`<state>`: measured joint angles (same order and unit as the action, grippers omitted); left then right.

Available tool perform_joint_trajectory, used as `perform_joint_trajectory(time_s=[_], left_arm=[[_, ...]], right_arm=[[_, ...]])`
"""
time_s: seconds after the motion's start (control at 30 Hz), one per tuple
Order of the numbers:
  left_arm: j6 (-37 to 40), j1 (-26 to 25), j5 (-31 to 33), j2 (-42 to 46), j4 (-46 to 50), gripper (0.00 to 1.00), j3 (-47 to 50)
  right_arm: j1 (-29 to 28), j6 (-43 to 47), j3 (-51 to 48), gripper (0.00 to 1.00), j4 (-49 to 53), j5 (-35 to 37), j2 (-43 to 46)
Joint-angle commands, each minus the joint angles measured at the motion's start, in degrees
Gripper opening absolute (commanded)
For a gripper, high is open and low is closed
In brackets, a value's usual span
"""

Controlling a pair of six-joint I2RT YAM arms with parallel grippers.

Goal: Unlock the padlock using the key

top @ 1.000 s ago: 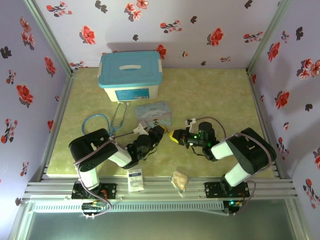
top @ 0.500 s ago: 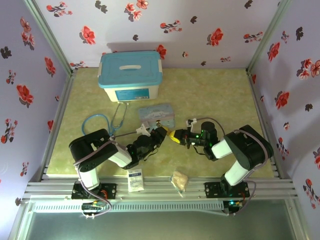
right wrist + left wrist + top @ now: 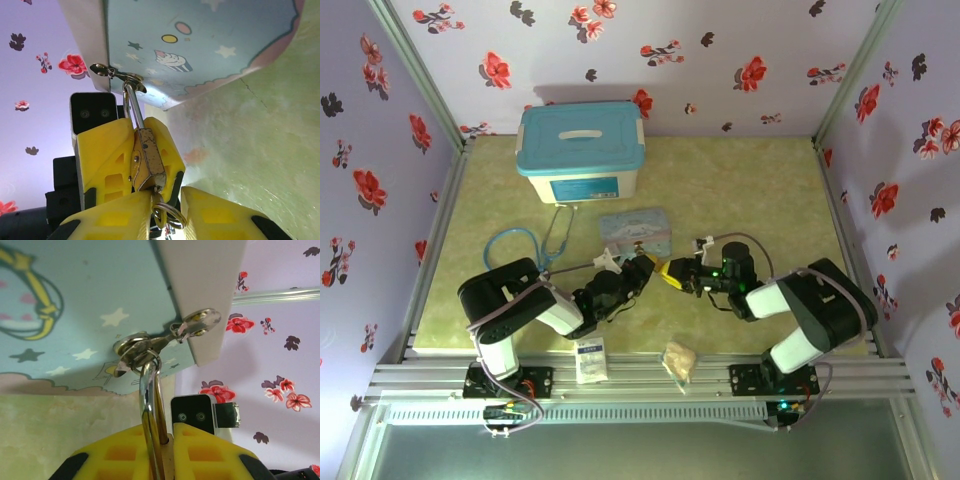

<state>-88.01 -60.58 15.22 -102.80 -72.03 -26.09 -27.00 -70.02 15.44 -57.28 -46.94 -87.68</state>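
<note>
Padlock (image 3: 148, 160): small brass body, clamped between the two yellow fingers (image 3: 102, 150) of the left gripper (image 3: 159, 440), pressed tight from both sides. Keyhole end turned toward the tips of the right gripper (image 3: 166, 210).

Shackle (image 3: 149, 400): thin silver loop, running out past the left fingertips and threaded through the metal latch ring (image 3: 137, 347) of the pale blue tin (image 3: 75, 300), just beyond those tips.

Key (image 3: 159, 199): lodged at the keyhole end of the padlock, directly ahead of the right fingertips, mostly hidden by the brass body. Key ring (image 3: 168, 217): hanging in the gap between the right fingers.

Right gripper, condition: fingers standing a little apart, one on either side of the ring. Impossible to tell whether pinching the key head or clear of it.

Progress, as judged:
- Done: padlock steadied in the left grip; key apparently pushed into the keyhole.
- Not yet done: shackle seemingly seated in the body and looped through the latch, so lock not sprung.
- Remaining: firm hold on the key head, a turn, then shackle drawn out while the left fingers hold the body against the twist.
</note>
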Motion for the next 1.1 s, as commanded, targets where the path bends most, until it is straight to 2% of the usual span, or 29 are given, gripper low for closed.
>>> perform_joint_trajectory(time_s=[0.0, 0.1, 0.23, 0.3, 0.37, 0.53, 0.63, 0.7, 0.77, 0.83, 0.9, 1.0, 1.07], left_arm=[[1.25, -1.83, -7.05, -0.19, -1.27, 0.0, 0.43], [0.98, -1.58, -7.09, -0.47, -1.36, 0.0, 0.43], [0.99, -1.47, -7.06, -0.57, -1.32, 0.0, 0.53], [0.99, -1.47, -7.01, -0.61, -1.36, 0.0, 0.66], [0.9, -1.47, -6.9, -0.49, -1.45, 0.0, 0.86], [1.04, -1.42, -6.74, -0.04, -1.36, 0.0, 0.95], [1.27, -1.39, -6.23, 0.25, -1.27, 0.0, 1.3], [1.45, -1.39, -5.9, 0.17, -1.04, 0.0, 1.63], [1.6, -1.38, -5.56, -0.11, -0.79, 0.0, 1.99], [1.91, -1.39, -5.38, -0.44, -0.08, 0.0, 2.05], [1.72, -1.31, -5.3, -0.88, 0.37, 0.0, 2.08], [1.6, -1.4, -5.21, -1.34, 0.4, 0.0, 2.0], [1.63, -1.39, -5.2, -1.26, 0.48, 0.0, 2.09]], right_arm=[[0.02, 6.06, 0.2, 0.2, 4.36, 3.29, 4.62], [-0.07, 8.63, -0.22, 0.14, 10.08, 4.3, 7.39], [-0.25, 7.65, -1.2, 0.19, 8.55, 3.56, 7.97], [-0.24, 7.53, -1.62, 0.16, 8.53, 3.87, 8.52], [-0.24, 7.86, -1.76, 0.17, 9.22, 4.03, 9.04], [-0.16, 8.28, -2.33, 0.43, 9.87, 4.62, 9.87], [-0.07, 11.53, -2.24, 0.48, 15.23, 6.96, 12.84], [-0.65, 18.93, -0.08, 0.48, 29.5, 11.33, 17.8], [-4.16, 31.7, 4.2, 0.42, 51.05, 23.49, 24.32], [-8.84, 39.52, 7.09, 0.37, 62.93, 35.06, 28.23], [-10.58, 42.85, 8.32, 0.35, 67.62, 39.1, 30.26], [-12.02, 44.97, 7.65, 0.31, 66.43, 38.89, 32.47], [-14.33, 45.83, 7.13, 0.31, 65.13, 42.18, 33.62]])
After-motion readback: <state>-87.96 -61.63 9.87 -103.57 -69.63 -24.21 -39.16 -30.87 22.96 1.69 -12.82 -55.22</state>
